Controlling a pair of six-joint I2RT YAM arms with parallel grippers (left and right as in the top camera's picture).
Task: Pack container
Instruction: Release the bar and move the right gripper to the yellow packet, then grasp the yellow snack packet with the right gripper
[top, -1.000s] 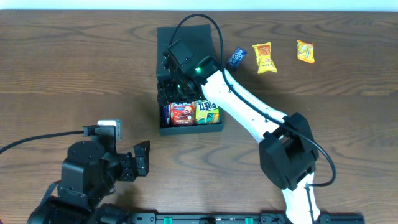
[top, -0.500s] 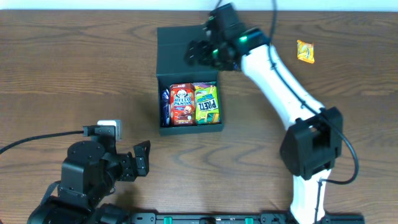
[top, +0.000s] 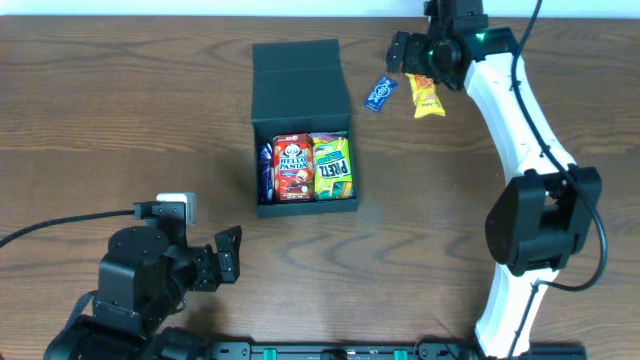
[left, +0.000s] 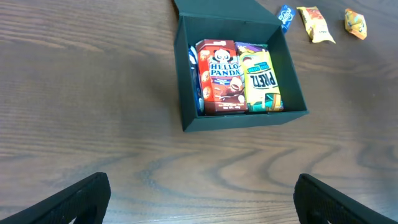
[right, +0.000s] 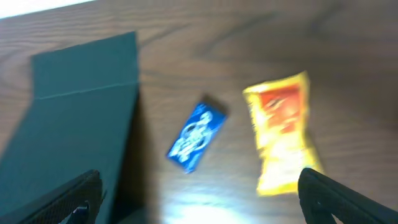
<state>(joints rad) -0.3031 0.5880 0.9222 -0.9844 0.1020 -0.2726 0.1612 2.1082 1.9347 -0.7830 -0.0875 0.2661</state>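
Note:
The dark square container (top: 304, 203) stands open at mid-table, its flap lid (top: 298, 68) lying flat behind it. Inside are a red Hello Panda box (top: 293, 167), a green Pretz box (top: 333, 167) and a blue item (top: 265, 168) against the left wall. The left wrist view shows the container (left: 245, 120) from the front. My right gripper (top: 412, 58) is open and empty, hovering above a blue packet (right: 196, 136) and a yellow packet (right: 283, 140) right of the lid (right: 84, 74). My left gripper (left: 202, 199) is open and empty near the front edge.
A second yellow packet (left: 355, 23) lies farther right at the back; the right arm covers it in the overhead view. A cable runs along the table's left front side to the left arm (top: 140, 275).
My right gripper has risen out of the container and swung back and to the right, over the loose packets. The boxes stay in the container. The left arm has not moved.

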